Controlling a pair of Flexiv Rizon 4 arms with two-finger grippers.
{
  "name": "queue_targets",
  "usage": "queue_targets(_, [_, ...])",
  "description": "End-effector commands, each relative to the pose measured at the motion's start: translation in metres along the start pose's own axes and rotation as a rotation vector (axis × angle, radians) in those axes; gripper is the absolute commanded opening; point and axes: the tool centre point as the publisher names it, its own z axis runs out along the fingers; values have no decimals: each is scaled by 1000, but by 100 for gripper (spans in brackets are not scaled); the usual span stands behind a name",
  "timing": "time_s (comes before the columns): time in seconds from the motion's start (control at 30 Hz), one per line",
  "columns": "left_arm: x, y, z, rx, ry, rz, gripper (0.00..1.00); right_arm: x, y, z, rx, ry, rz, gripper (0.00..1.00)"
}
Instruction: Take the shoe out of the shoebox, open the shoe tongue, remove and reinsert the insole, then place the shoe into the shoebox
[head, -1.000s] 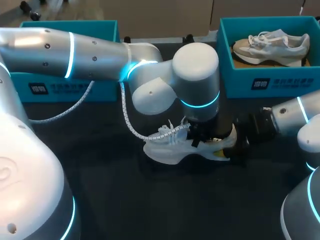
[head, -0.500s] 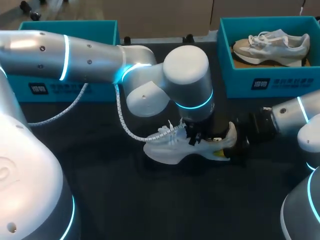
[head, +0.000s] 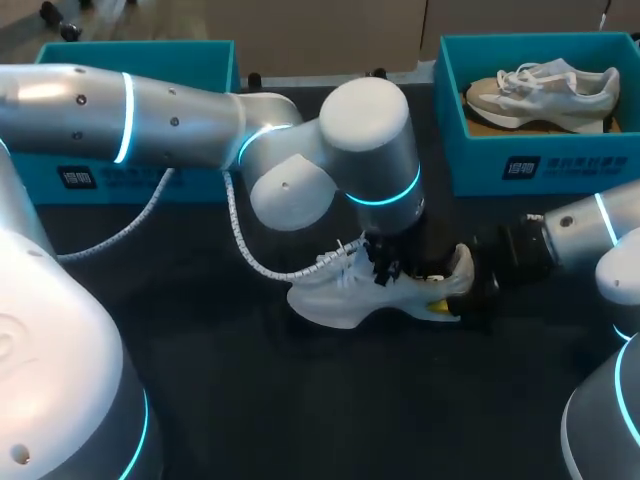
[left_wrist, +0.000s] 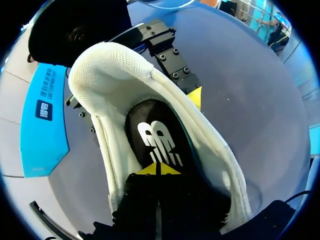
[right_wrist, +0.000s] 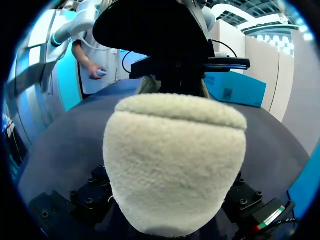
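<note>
Head view: the white shoe (head: 330, 305) sits sole-down on the dark bench (head: 300, 410), outside both shoeboxes. The left arm (head: 190, 110) stands over the shoe opening, with the left jaws inside the shoe. The right arm (head: 575, 235) is at the heel end.

Left wrist view: the left jaws are together, yellow tips meeting, and rest on the black insole (left_wrist: 152, 132), which lies flat in the shoe. Whether they pinch any of it cannot be told. The right jaws straddle the heel, one finger against each side, clamped on the shoe.

Right wrist view: the fleecy heel fills the space between the right jaws.

Beyond the right jaws, a teal shoebox (head: 520, 165) holds a second shoe (head: 545, 88). A second teal shoebox (head: 40, 170) stands behind the left arm.
</note>
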Motion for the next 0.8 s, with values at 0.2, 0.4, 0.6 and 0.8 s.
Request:
queue_targets(0.2, [1, -5, -19, 29, 41, 29, 0, 2, -2, 5, 4, -1, -1, 0])
queue_targets(0.4, [4, -5, -26, 57, 67, 28, 0, 2, -2, 5, 4, -1, -1, 0])
queue_targets(0.6, [5, -4, -31, 121, 103, 28, 0, 2, -2, 5, 4, -1, -1, 0])
queue_targets(0.8, [8, -17, -27, 145, 124, 41, 0, 2, -2, 5, 4, -1, -1, 0])
